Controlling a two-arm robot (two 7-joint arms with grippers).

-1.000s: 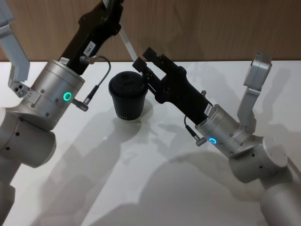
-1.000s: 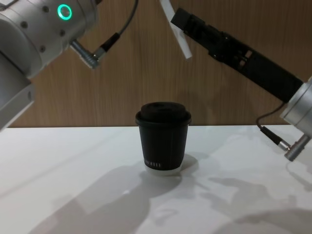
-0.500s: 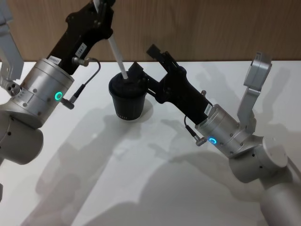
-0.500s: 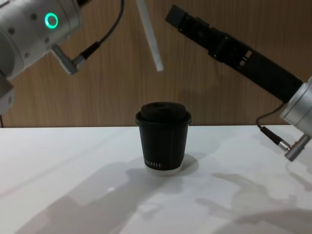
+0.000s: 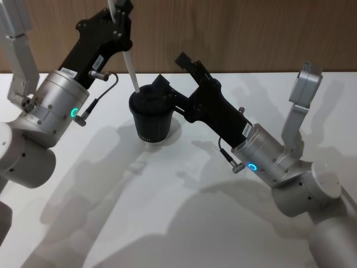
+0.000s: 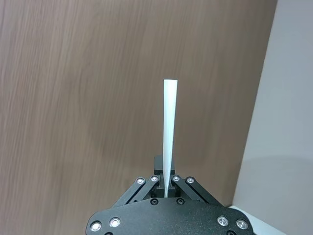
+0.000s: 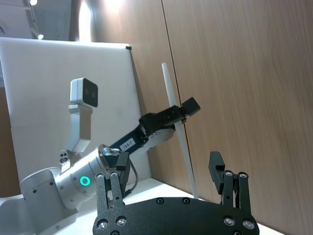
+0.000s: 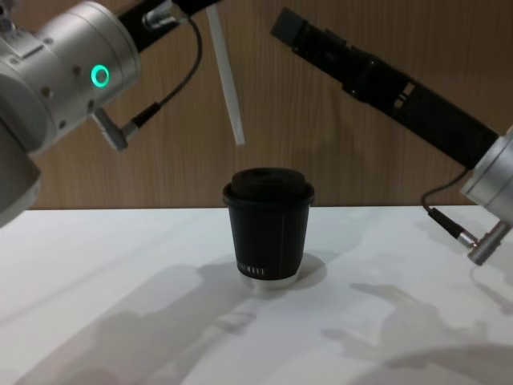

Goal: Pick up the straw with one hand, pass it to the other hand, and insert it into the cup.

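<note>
While tight on straw [image 5: 130, 70], left pincer [image 5: 119, 15] aloft.

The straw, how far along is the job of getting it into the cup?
Done: the straw is off the table, clamped in the left gripper; the right gripper is open and empty, raised near the cup, so the handover looks finished. In hand: the straw's lower end hangs above the lid, a little to its left in the chest view, not touching. Left: line it up and push it in.

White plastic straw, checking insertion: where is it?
Chest view: held by the left gripper, the straw hangs above the black lidded paper cup, slightly left.
</note>
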